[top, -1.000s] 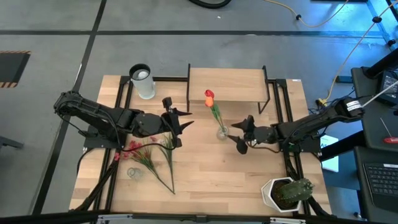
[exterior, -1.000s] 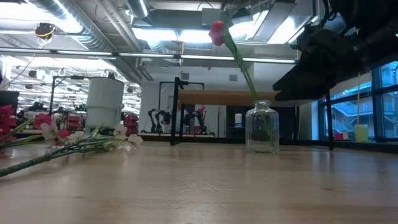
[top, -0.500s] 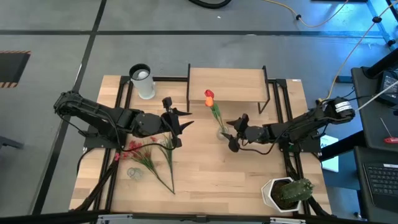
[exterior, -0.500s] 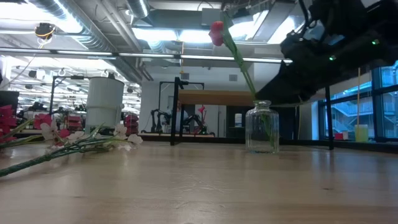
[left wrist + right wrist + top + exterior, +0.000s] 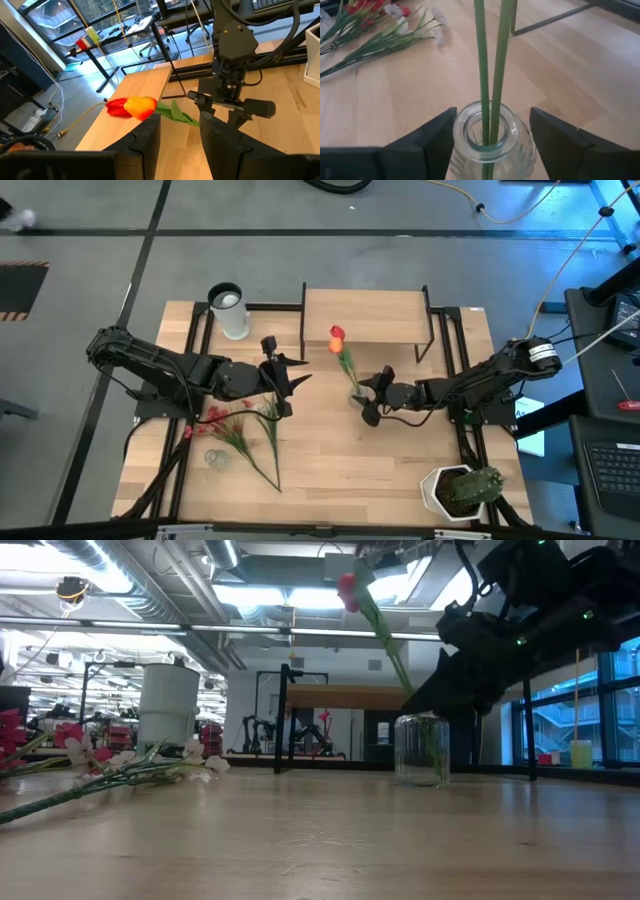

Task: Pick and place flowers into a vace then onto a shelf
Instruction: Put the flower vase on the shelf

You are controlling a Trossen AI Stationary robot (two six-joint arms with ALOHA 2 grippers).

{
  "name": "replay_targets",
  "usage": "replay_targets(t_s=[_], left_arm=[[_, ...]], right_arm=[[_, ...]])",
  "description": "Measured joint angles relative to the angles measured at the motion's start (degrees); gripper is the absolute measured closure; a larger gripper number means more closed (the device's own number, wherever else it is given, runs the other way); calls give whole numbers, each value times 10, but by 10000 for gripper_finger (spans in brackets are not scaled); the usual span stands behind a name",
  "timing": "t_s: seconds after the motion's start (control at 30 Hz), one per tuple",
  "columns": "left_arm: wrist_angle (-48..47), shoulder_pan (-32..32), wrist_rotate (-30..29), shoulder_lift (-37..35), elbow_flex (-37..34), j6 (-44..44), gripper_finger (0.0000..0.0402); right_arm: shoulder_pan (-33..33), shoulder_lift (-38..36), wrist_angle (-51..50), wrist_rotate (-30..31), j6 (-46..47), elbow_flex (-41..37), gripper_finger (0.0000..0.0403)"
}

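Note:
A clear glass vase (image 5: pixel 492 137) stands on the table in front of the shelf (image 5: pixel 365 315). It holds two tulips, whose stems (image 5: pixel 481 65) rise to orange and red heads (image 5: pixel 336 335). My right gripper (image 5: pixel 368 395) is open, with one finger on each side of the vase's neck. I cannot tell whether it touches the glass. More flowers (image 5: pixel 240 430), red and white sprigs, lie flat on the table's left part. My left gripper (image 5: pixel 285 385) hovers open above them, left of the vase.
A white cylindrical cup (image 5: pixel 230 310) stands at the far left beside the shelf. A cactus in a white pot (image 5: pixel 462 490) sits at the near right corner. A small clear object (image 5: pixel 213 457) lies near the loose flowers. Bare wood lies in front of the vase.
My right gripper has moved toward the table's left, level with the vase's neck, until its open fingers stand on both sides of the vase. The vase, the tulips and the loose flowers have stayed in place.

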Motion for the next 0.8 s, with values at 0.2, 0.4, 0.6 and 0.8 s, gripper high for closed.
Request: replay_targets(t_s=[0.2,0.4,0.6,0.8], left_arm=[[-11,0,-1,0,0,0,272],[-21,0,-6,0,0,0,272],[-21,0,-6,0,0,0,272],[-23,0,-7,0,0,0,272]], right_arm=[[0,-1,4,5,-3,0,213],[0,-1,7,6,-3,0,249],[0,-8,-8,3,-3,28,249],[-13,-83,-65,6,-30,106,249]])
